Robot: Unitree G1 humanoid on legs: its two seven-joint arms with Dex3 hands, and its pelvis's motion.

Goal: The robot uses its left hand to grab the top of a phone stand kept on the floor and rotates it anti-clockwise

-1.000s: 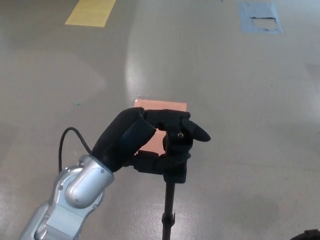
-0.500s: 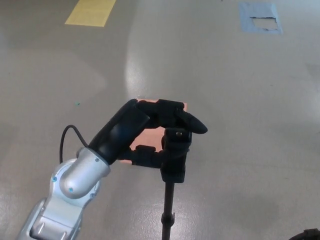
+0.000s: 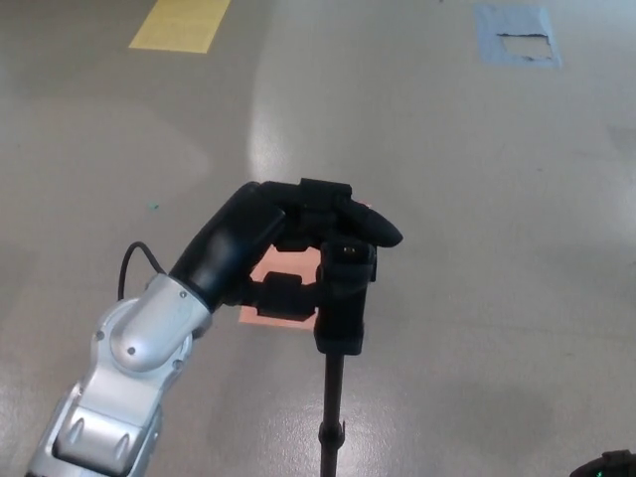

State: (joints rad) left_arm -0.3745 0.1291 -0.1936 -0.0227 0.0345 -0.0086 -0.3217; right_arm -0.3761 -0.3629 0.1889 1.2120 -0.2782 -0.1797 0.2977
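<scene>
A: What does the head view show of the robot's black left hand [image 3: 266, 248]?

B: It comes in from the lower left on a silver forearm [image 3: 119, 383] with a thin black cable [image 3: 132, 266] looping off it. The hand is wrapped around the top of the black phone stand [image 3: 341, 298]: the upper fingers [image 3: 343, 211] curl over the head of the stand, and the thumb [image 3: 281, 296] presses in against its left side lower down. So it is clamped on the stand, not spread loose.

A: And where is the stand itself?

B: Just right of centre in the lower half of the picture. Its blocky black clamp head sits at the level of the fingers, and a thin black pole [image 3: 333, 417] runs straight down from it to the bottom edge. The foot is out of frame.

A: What lies around it?

B: A glossy grey concrete floor [image 3: 477, 199]. A flat salmon-pink square sheet [image 3: 273, 288] lies on it, mostly hidden behind the hand and the stand head. Far off, a yellow painted patch [image 3: 181, 22] is at upper left, and a blue tape square [image 3: 516, 36] at upper right.

A: The right hand?

B: Only a dark sliver [image 3: 604, 465] of it shows at the bottom right corner.
</scene>
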